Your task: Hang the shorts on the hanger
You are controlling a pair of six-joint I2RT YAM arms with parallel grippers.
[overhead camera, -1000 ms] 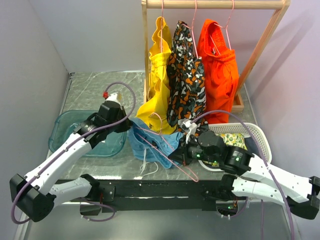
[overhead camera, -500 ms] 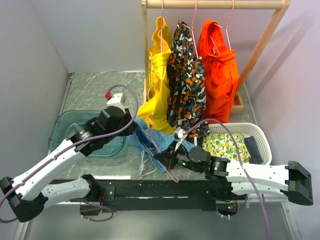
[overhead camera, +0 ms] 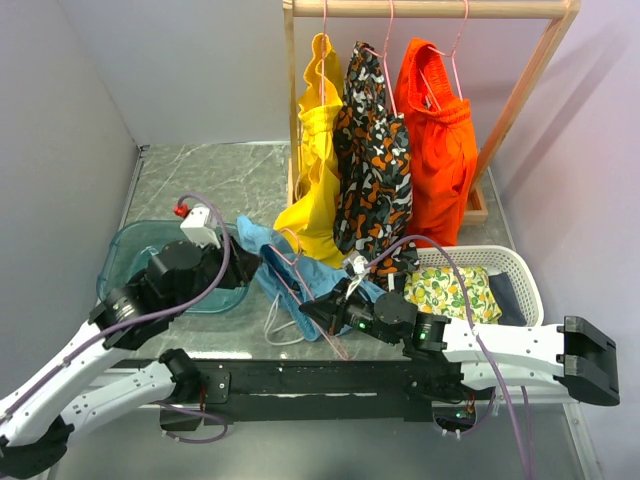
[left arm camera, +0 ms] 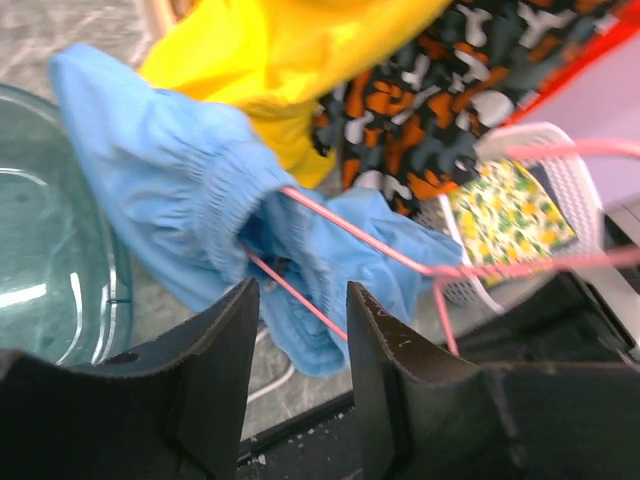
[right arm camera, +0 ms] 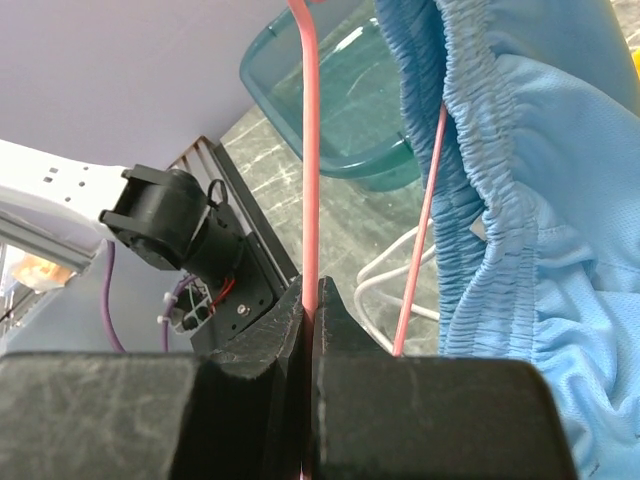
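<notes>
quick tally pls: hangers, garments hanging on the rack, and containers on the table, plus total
hangers: 4 (three rack hangers, plus the pink hanger in the blue shorts)
hanging garments: 3 (yellow, patterned, orange)
containers: 2 (teal tub, white basket)
total: 9

Shorts light blue; hanger pink; tub translucent teal; basket white; cloth lemon print.

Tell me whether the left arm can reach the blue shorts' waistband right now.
Probably yes: the left end effector is open and the shorts lie just ahead of it with nothing between, though the hanger wire runs close by.
</notes>
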